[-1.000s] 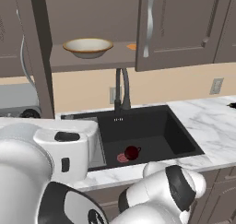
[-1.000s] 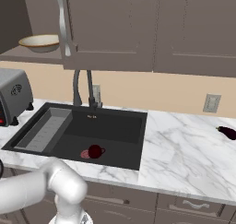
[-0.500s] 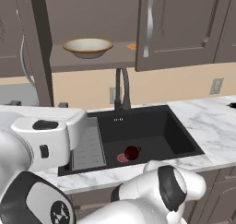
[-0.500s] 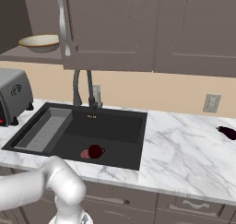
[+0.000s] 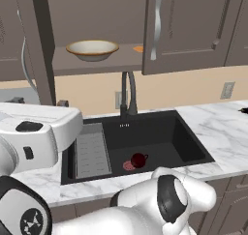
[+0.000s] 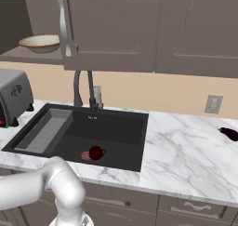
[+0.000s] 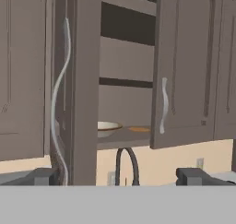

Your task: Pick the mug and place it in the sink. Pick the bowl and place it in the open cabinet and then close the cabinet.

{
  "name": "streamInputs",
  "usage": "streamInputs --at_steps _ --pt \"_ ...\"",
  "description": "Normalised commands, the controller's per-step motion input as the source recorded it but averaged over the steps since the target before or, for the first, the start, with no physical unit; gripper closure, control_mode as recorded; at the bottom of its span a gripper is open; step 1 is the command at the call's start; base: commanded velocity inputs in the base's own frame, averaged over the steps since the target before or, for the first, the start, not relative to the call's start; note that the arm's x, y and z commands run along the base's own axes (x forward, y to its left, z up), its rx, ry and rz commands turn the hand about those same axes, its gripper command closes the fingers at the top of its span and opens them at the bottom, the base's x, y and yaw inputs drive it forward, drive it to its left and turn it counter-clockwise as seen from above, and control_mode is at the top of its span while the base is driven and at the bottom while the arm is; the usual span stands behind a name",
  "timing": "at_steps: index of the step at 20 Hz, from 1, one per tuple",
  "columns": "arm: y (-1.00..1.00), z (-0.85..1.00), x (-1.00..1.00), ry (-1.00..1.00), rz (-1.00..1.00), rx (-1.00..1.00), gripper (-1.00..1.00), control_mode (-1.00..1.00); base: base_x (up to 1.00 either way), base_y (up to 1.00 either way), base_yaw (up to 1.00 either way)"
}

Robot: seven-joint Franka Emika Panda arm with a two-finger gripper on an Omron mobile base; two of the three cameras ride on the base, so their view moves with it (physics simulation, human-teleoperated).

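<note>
The dark red mug lies on the floor of the black sink, beside the red drain. On the lower shelf of the open cabinet rests the tan bowl. The cabinet's left door stands swung out, edge-on, with its long silver handle showing. My gripper is open and holds nothing. It looks at the cabinet from some distance, with the door's edge above its left fingertip.
A dark curved faucet rises behind the sink, and a grey ribbed tray fills its left part. A toaster stands on the left counter. An eggplant lies far right on the marble. A small orange patch sits on the shelf.
My arm's big white link has risen and swung left in the left base view. Mug, bowl and cabinet doors have not moved.
</note>
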Motion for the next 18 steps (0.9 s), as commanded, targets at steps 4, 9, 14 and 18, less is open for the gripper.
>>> streamInputs --at_steps 4,9,14,18 --pt "-0.10 0.00 0.26 -0.05 -0.13 -0.03 -1.00 -1.00 0.00 0.00 0.00" --pt "-0.13 0.00 0.08 -0.04 -0.14 -0.01 -1.00 -1.00 0.00 0.00 0.00" --pt "-0.11 -0.03 0.06 -0.03 -0.14 -0.01 -1.00 -1.00 0.00 0.00 0.00" --pt "0.00 -0.08 0.03 -0.02 -0.10 -0.01 -1.00 -1.00 0.00 0.00 0.00"
